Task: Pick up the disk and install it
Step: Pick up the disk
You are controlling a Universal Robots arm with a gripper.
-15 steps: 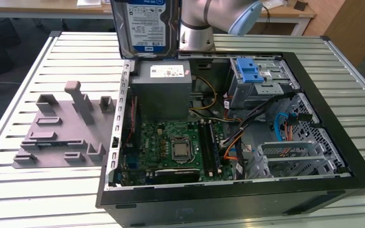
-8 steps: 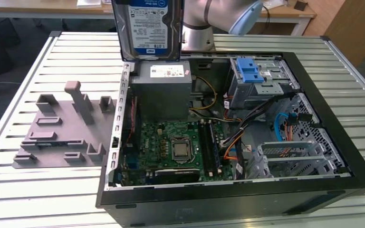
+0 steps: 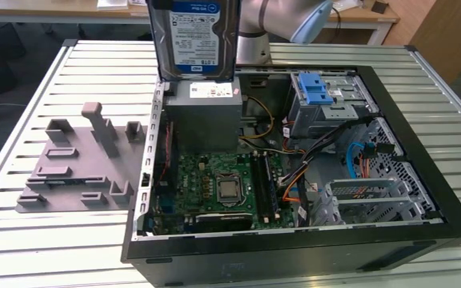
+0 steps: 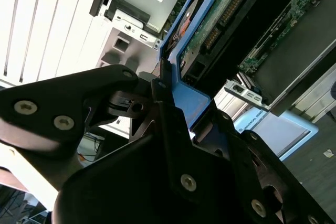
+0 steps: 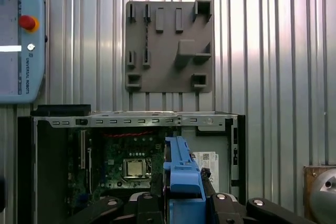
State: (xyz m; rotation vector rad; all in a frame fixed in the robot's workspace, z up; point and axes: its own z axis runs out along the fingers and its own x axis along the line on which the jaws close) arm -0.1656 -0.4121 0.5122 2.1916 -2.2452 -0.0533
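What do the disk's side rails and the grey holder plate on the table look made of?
The disk has side rails that are likely plastic: uniform bright blue with smooth moulded edges. The grey holder plate looks like matte plastic, possibly printed: dull, blocky raised pegs, no glint.

Black hand [image 4: 176,98] clamped on the disk [image 4: 220,22] by its blue rail, grey metal box [image 4: 157,3] beyond, slatted table [image 4: 42,19]
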